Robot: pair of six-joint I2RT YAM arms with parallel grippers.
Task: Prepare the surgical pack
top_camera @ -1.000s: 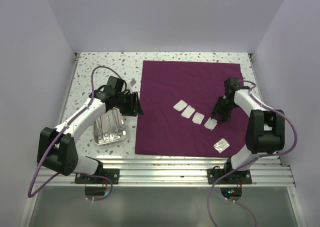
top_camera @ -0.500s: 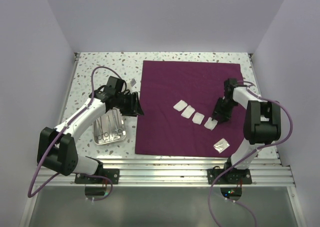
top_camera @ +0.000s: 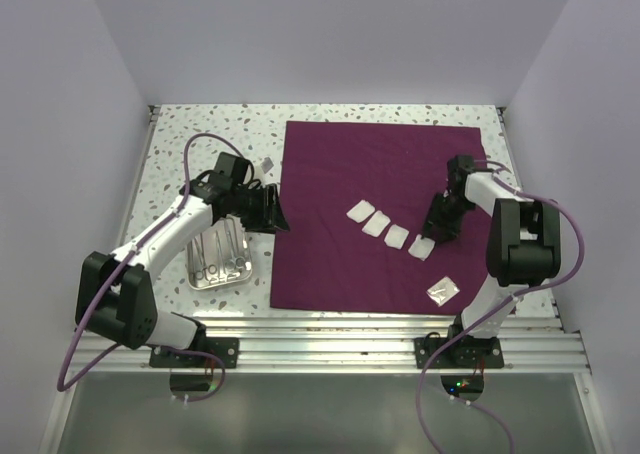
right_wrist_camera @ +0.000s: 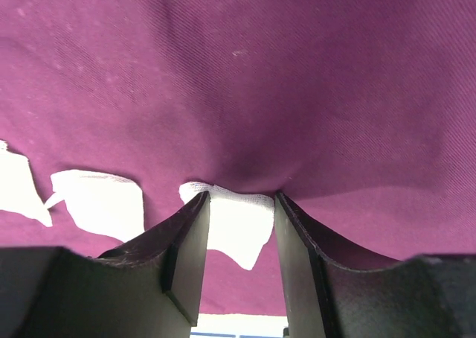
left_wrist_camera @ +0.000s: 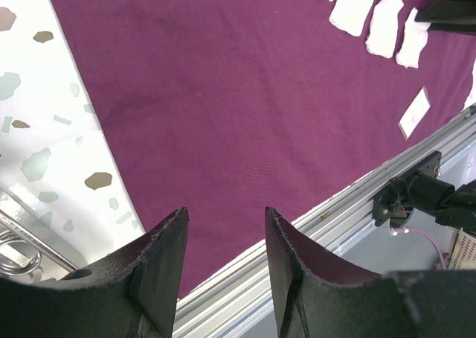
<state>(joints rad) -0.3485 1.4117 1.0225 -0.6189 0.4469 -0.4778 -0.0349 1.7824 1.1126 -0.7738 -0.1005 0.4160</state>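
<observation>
Operator: Overhead view first. How far along am I?

Observer: Early going. Your purple cloth (top_camera: 380,174) lies spread flat and unfolded on the desk (top_camera: 200,134). Four gauze squares (top_camera: 397,236) sit on it in a slanting row, with a small white packet (top_camera: 441,290) near its front edge. The steel tray (top_camera: 197,280) and its instruments (top_camera: 225,264) are off the cloth, just to its left. Nothing is wrapped.

Operator: And the left wrist view?

Observer: Your left hand (left_wrist_camera: 224,213) hangs over the cloth beside its left edge, about half open and holding nothing. A corner of the tray shows low at the side.

Operator: Right wrist?

Observer: Your right hand (right_wrist_camera: 242,196) is also about half open. Its tips are down on the cloth on either side of one gauze square (right_wrist_camera: 236,226), which lies flat and unlifted.

Operator: So what's left?

Observer: By my reading, nearly all of it. You have to settle the gauze, bring the tray and instruments onto the cloth, then fold the bundle shut.
</observation>
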